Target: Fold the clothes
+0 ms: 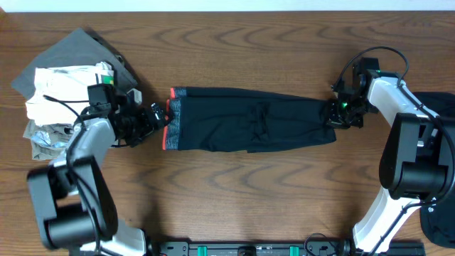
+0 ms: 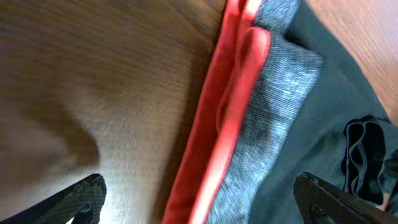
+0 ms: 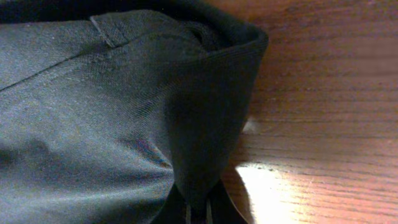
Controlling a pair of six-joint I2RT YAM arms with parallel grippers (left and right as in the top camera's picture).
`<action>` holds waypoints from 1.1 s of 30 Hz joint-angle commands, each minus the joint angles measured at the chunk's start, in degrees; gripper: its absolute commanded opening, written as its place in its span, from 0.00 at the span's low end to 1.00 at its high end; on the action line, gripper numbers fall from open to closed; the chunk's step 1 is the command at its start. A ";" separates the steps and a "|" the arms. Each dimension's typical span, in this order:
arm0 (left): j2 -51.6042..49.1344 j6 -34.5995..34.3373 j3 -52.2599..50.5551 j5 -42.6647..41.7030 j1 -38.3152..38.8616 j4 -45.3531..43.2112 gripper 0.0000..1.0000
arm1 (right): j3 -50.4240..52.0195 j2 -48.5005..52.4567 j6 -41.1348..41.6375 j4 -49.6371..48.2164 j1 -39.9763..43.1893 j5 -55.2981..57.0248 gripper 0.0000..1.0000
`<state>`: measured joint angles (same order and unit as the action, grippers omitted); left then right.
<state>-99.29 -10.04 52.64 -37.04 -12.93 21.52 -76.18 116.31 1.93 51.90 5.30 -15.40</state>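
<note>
Dark pants (image 1: 249, 119) lie stretched flat across the table's middle, with a red and grey waistband (image 1: 170, 117) at the left end. My left gripper (image 1: 155, 117) is open at that waistband; in the left wrist view its jaws (image 2: 205, 205) straddle the red band (image 2: 230, 106) and the grey band (image 2: 273, 118). My right gripper (image 1: 335, 114) is shut on the pants' right-end hem. In the right wrist view the dark fabric (image 3: 124, 112) is pinched between the fingers (image 3: 198, 211).
A pile of clothes sits at the back left: a grey garment (image 1: 71, 53) under a white one (image 1: 60, 89). Bare wooden table (image 1: 234, 192) lies in front of the pants.
</note>
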 commanded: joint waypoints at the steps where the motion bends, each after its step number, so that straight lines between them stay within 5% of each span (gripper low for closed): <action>1: -3.43 1.18 -0.02 -4.24 -0.13 -1.16 0.98 | 0.48 0.59 -0.74 0.63 -0.11 4.48 0.01; 15: -8.96 1.22 -0.02 -14.60 -0.15 -1.42 0.96 | 0.48 0.59 -0.74 1.05 -0.09 4.59 0.01; 21: -8.96 1.18 -0.02 -14.62 -0.31 -1.46 0.59 | 0.48 0.59 -0.74 1.53 -0.07 4.92 0.01; 33: -8.94 -0.33 0.00 -15.82 -5.01 -1.46 0.57 | 0.48 0.59 -0.72 1.68 -0.07 4.92 0.01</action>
<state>-107.59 -10.02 53.06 -52.18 -15.77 19.73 -76.31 116.29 1.91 53.10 5.30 -14.52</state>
